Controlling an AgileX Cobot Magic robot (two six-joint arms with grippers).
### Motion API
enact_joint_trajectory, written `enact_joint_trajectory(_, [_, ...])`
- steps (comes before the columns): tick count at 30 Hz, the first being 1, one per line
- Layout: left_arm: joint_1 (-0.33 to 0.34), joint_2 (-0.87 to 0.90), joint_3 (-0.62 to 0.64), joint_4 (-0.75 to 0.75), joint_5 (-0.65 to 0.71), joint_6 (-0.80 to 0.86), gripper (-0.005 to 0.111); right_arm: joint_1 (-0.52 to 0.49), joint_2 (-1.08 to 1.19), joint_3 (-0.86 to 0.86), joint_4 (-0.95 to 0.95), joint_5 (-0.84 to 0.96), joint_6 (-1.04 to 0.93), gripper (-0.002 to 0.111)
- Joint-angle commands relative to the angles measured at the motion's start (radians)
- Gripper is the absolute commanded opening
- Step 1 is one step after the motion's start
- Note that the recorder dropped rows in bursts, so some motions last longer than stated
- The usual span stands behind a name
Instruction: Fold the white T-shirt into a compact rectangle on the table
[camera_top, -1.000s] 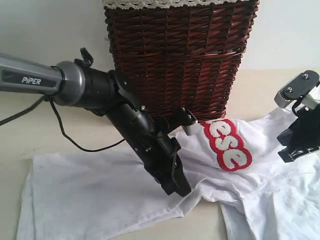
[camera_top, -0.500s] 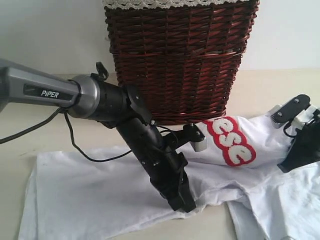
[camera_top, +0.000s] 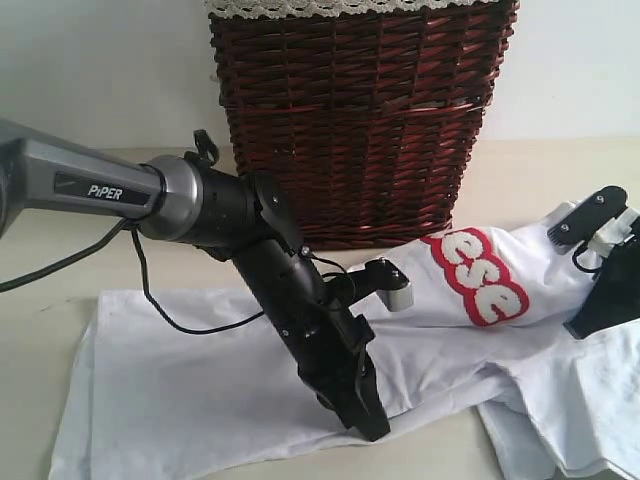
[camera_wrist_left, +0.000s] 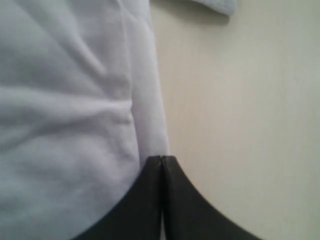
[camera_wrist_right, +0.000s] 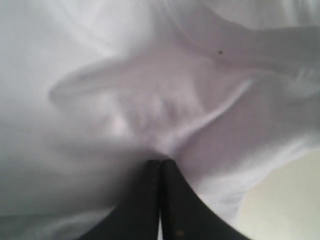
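Nearest us, the shirt (camera_top: 200, 390) lies spread over the pale, matte table (camera_top: 50, 260). It is soft white cotton, wrinkled, and the frame cuts off its lower edge and right side. The left gripper (camera_top: 372, 430) sits on the shirt's near edge, close to the middle. In the wrist view its black fingers (camera_wrist_left: 142, 205) are pressed together with a folded strip of hem running right into their tips, but we read it as not pinching the cloth, with bare table just beside. No cloth lies between the tips. The dark, angular left arm (camera_top: 290, 290) crosses in front of the shirt and covers part of it, and a thin black cable (camera_top: 152, 297) loops from the arm over the table. Farther right, the right gripper (camera_top: 585, 322) is half out of frame. Its wrist view shows clenched fingers (camera_wrist_right: 145, 205) with creases puckering toward their tips, so it presses on the shirt too. Behind, fuzzy white letters (camera_top: 480, 278) outlined in red read "ese", the rest lost in a fold. At the back stands a dark brown wicker basket (camera_top: 350, 120) with a lace trim (camera_top: 330, 6), its top cut off. Whether the shirt touches its base we cannot tell.
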Motion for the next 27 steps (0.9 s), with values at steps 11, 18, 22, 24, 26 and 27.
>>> enact_joint_trajectory(11, [0.0, -0.181, 0.0, 0.005, 0.059, -0.059, 0.0, -0.006, -0.323, 0.008, 0.015, 0.67, 0.045, 0.0])
enact_joint_trajectory(18, [0.01, -0.195, 0.002, 0.279, -0.248, -0.059, 0.0, -0.006, -0.251, 0.01, 0.047, 0.665, 0.045, 0.0])
enact_joint_trajectory(22, [0.049, -0.114, 0.002, 0.312, -0.338, -0.054, 0.0, -0.006, -0.192, 0.01, 0.053, 0.662, 0.041, 0.0])
enact_joint_trajectory(24, [0.06, -0.085, 0.002, 0.335, -0.338, -0.054, 0.0, -0.006, -0.153, 0.01, 0.053, 0.667, 0.03, 0.0])
enact_joint_trajectory(26, [0.071, -0.065, 0.002, 0.348, -0.332, -0.054, 0.0, -0.006, -0.116, 0.01, 0.053, 0.667, -0.009, 0.0])
enact_joint_trajectory(27, [0.077, -0.059, 0.002, 0.348, -0.324, -0.054, 0.0, -0.006, -0.104, 0.01, 0.053, 0.669, -0.016, 0.0])
